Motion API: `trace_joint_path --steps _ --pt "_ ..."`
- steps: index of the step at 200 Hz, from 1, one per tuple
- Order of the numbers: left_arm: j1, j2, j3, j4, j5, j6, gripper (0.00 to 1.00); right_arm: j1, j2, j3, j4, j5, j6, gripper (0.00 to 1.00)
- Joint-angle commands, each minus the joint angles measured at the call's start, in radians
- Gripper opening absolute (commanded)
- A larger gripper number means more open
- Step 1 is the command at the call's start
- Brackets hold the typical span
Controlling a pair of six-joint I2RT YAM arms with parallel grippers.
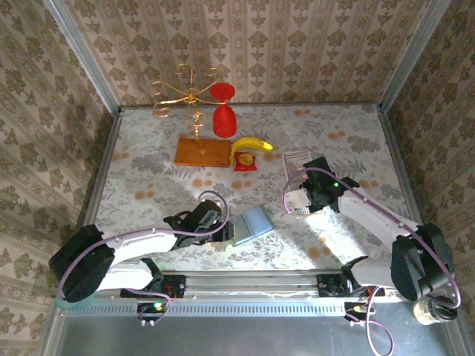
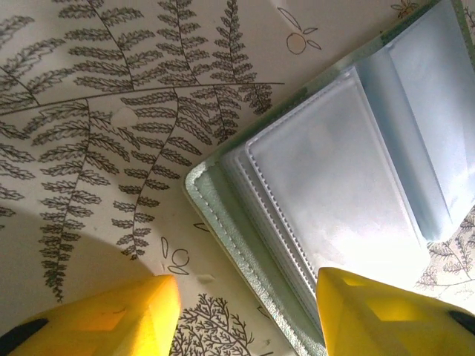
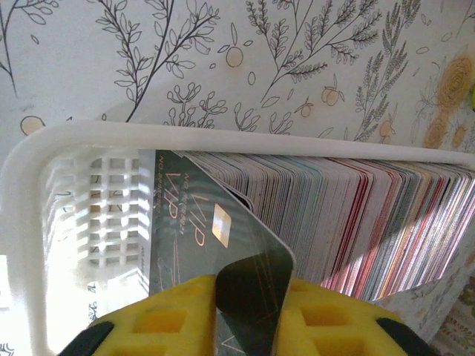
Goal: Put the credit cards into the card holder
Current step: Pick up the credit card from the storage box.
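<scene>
"right wrist view first," says tam. "the right gripper (image 3: 249, 297) is closing on one grey card (image 3: 215, 222). only the near corner is between its fingers. right behind that card are the other credit cards (image 3: 356, 215), packed in a row in the white tray (image 3: 82, 215)."

"so what should it do?" asks bo.

"i think once it has a grip it should lift straight up, slowly. then the card won't drag its neighbours out or twist in the pinch."

"and the left gripper (image 2: 249, 311)?"

"it is wide open and holds nothing. the card holder (image 2: 334, 178) lies open just ahead of it. one finger (image 2: 386, 315) is over the near edge, but i cannot tell if it touches. from above, the holder is well apart from the right gripper, off to its left."

"then?"

"carry the card over, tip it flat and slide it into a clear pocket. the left gripper could press the holder down so it won't skid."
</scene>
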Motion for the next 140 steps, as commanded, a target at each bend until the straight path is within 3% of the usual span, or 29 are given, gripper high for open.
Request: trace_joint_path --steps 1,63,96,121,140 --pt "0.034 0.004 -0.017 -0.027 -0.066 0.033 0.54 0.012 -0.04 0.004 -0.02 0.023 0.029 0.2" --pt "0.062 0.087 0.027 0.062 -0.033 0.027 0.54 0.077 -0.132 0.028 -0.228 -0.023 0.203 0.07" --pt "0.083 0.176 0.075 0.098 -0.013 0.03 0.52 0.206 -0.206 0.004 -0.248 0.065 0.296 0.01" --pt "0.095 0.218 0.105 0.129 0.011 0.043 0.48 0.299 -0.26 0.019 -0.21 0.107 0.506 0.0" --pt "0.097 0.235 0.135 0.141 0.033 0.056 0.47 0.32 -0.278 0.05 -0.171 0.071 0.77 0.0"
